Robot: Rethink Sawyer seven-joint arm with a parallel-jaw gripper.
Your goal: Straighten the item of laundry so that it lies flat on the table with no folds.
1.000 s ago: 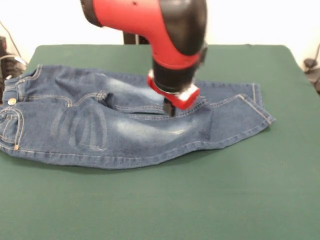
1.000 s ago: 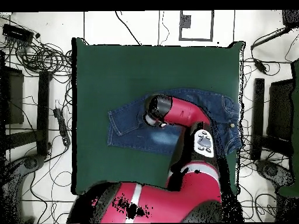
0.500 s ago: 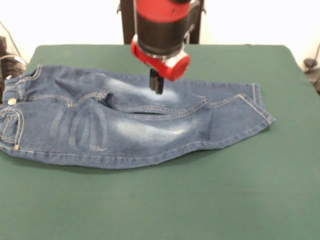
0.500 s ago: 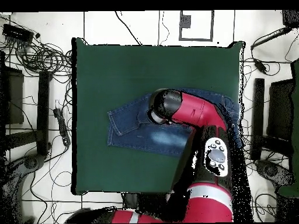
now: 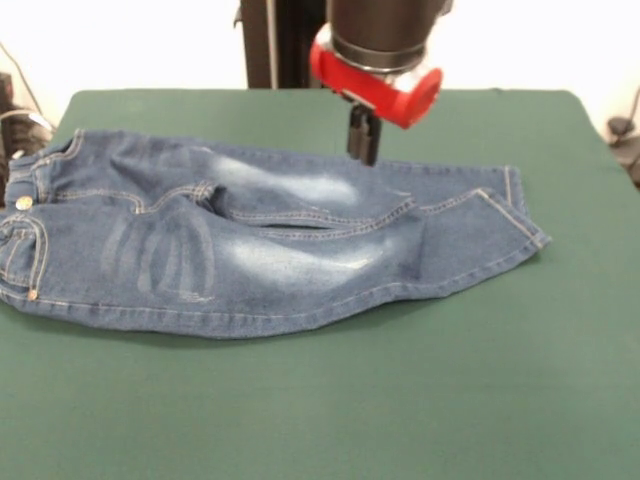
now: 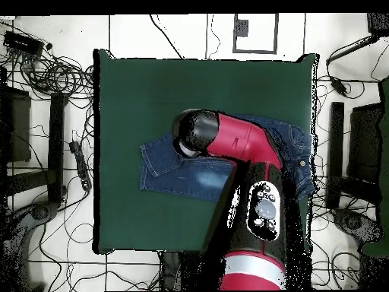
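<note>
The item of laundry [image 5: 250, 250], a small pair of blue jeans with faded patches, lies lengthwise across the green table [image 5: 400, 400]. Its waistband reaches the left table edge in the front view and the leg ends point right. One leg overlaps the other, and creases show around the crotch. My gripper [image 5: 362, 142] hangs above the far leg, clear of the cloth, its dark fingers pressed together and holding nothing. From overhead, the arm's head covers the gripper and the middle of the jeans [image 6: 171, 163]. Bare table [image 6: 152, 91] shows around them.
Cables [image 6: 45, 68] and dark equipment [image 6: 15, 122] lie on the floor around the table. More gear [image 5: 625, 140] shows past the table's right edge in the front view. The arm [image 6: 254, 190] crosses the table's near-base side in the overhead view.
The gripper has lifted off the jeans and moved up and to the right in the front view. The jeans lie as before.
</note>
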